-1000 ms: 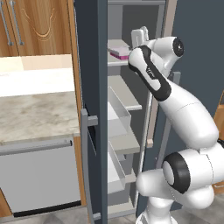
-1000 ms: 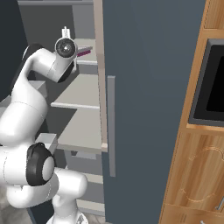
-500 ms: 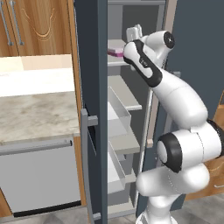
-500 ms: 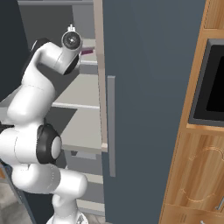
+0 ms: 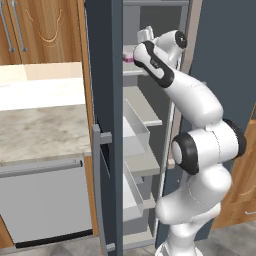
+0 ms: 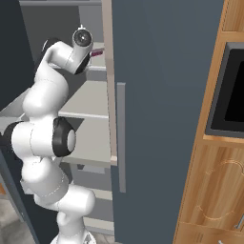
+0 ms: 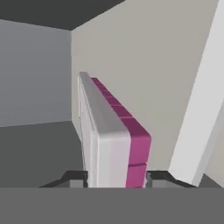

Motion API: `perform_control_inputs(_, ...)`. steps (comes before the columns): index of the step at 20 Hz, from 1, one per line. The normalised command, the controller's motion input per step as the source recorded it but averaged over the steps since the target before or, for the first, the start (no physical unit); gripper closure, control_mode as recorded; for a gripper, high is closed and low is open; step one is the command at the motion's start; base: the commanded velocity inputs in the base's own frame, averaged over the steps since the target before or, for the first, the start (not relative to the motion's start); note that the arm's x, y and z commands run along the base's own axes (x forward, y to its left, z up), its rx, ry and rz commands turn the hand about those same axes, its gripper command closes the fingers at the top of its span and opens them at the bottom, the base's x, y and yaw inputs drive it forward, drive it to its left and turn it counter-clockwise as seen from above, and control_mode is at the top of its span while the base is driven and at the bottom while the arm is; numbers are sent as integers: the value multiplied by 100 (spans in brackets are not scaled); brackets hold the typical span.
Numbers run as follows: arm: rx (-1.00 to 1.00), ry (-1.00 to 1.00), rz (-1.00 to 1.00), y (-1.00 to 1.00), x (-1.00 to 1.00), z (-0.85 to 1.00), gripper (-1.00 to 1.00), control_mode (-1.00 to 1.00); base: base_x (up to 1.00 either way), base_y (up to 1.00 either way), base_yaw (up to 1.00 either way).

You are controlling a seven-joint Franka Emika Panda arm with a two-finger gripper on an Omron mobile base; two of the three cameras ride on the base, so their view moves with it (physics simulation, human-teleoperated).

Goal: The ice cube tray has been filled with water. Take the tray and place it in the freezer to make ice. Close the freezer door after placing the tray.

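Note:
My gripper (image 7: 116,178) is shut on the ice cube tray (image 7: 111,140), which runs away from the hand on edge, pale top to the left and magenta cells to the right. Both fingertips (image 7: 75,178) press against its sides. In the left base view the arm reaches into the open freezer (image 5: 150,100) and holds the tray (image 5: 128,58) at the upper white shelf (image 5: 132,71). The tray's magenta edge (image 6: 97,53) peeks out beside the hand in the right base view. The freezer door (image 5: 106,125) stands open, edge-on, left of the arm.
Clear bins (image 5: 135,127) and white shelves (image 6: 88,105) sit below the hand inside the freezer. The other refrigerator door (image 6: 167,95) is closed, with a grey handle (image 6: 121,138). A marble counter (image 5: 40,125) over a dishwasher (image 5: 45,200) lies left, a black oven (image 6: 231,90) right.
The arm has stretched further into the freezer, carrying the tray deeper over the upper shelf. The door has not moved.

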Motion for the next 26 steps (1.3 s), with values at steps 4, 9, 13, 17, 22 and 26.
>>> perform_control_inputs(4, -2, 3, 0, 13, 59, -27, 100, -100, 0, 0, 0)
perform_control_inputs(9, -1, 9, 0, 10, 55, -28, -100, -100, 0, 0, 0)
perform_control_inputs(13, 0, 20, 0, 0, 11, 3, -100, -100, 0, 0, 0)
perform_control_inputs(17, 0, 31, 0, 0, -1, 38, -100, -100, 0, 0, 0)
perform_control_inputs(22, 0, 32, 0, 7, -47, 12, -100, -100, 0, 0, 0)
perform_control_inputs(26, -2, 21, -1, 15, -100, -35, -100, -100, 0, 0, 0)
